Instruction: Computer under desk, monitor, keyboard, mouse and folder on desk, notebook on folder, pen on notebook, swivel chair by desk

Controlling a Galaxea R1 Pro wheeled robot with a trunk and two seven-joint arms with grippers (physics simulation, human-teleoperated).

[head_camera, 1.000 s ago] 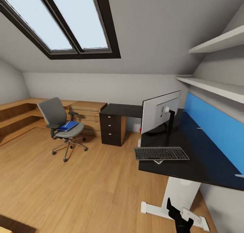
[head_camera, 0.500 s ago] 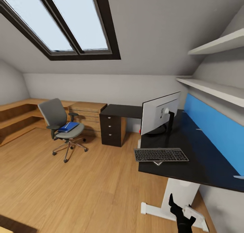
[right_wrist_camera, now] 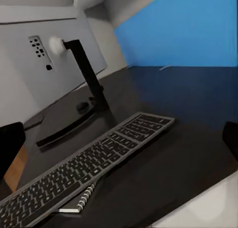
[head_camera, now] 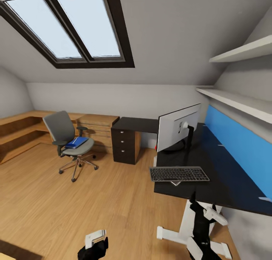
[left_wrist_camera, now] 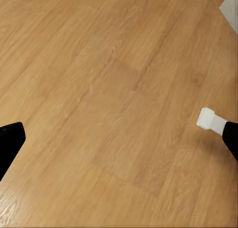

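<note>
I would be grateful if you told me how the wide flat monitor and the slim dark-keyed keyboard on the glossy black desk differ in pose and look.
The wide flat monitor stands upright on a black curved stand, showing its silver-white back; the slim dark-keyed keyboard lies flat, keys up. The monitor sits farther back on the glossy black desk; the keyboard lies near the front edge. Both rest on that desk, close together.
</note>
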